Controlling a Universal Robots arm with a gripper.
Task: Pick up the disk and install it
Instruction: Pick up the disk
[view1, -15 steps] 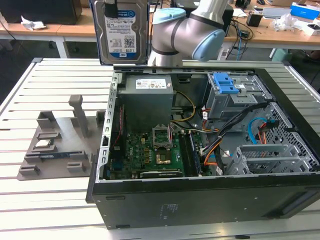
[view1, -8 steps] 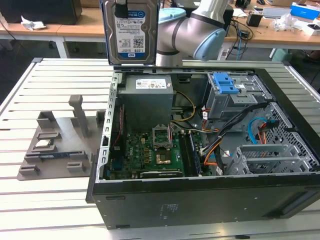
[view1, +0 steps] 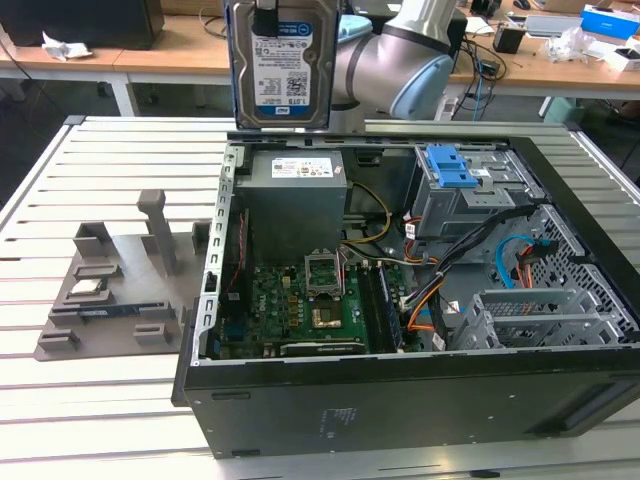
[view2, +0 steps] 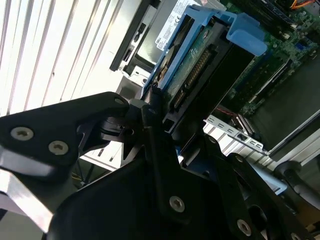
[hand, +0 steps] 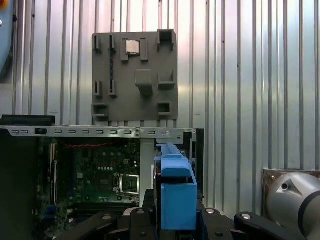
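I've got the disk (view1: 282, 70) up, gripper (view1: 266, 18) fingers clamped on its top edge, hanging above the PC case (view1: 400, 400). Pickup done, install not yet.

One disk (view1: 283, 65), clamped in one claw (view1: 265, 20), hangs above the one open computer case (view1: 400, 400). Inside the case are one motherboard (view1: 290, 310), one power supply (view1: 295, 195) and one drive cage (view1: 455, 185). Beside the case, one grey fixture plate (view1: 120, 320) lies on the one bench (view1: 40, 180), bearing one processor chip (view1: 88, 290).
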